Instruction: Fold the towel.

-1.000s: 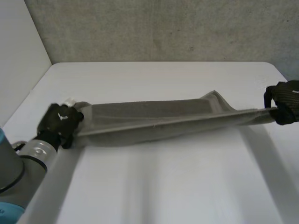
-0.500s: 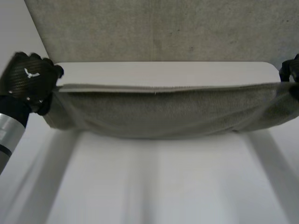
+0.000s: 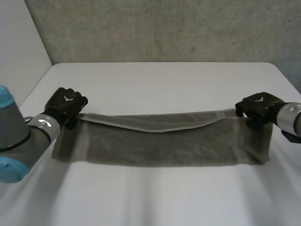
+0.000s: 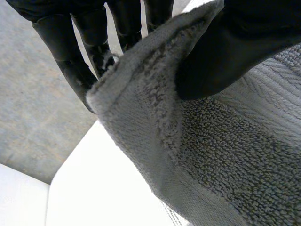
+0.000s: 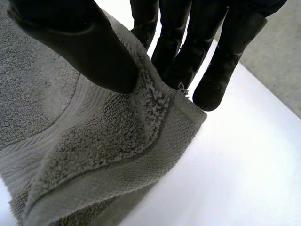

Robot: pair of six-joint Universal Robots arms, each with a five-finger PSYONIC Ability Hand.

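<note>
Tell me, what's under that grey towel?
The white table shows all round the towel. What lies directly beneath is covered by the cloth. The left hand and right hand each pinch a far corner.

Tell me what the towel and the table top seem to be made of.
The towel looks like grey terry cloth, probably cotton: looped pile with a flat woven band by the hem in the wrist views. The table has a smooth, matte white top, perhaps laminate or painted board; the look leaves that open.
</note>
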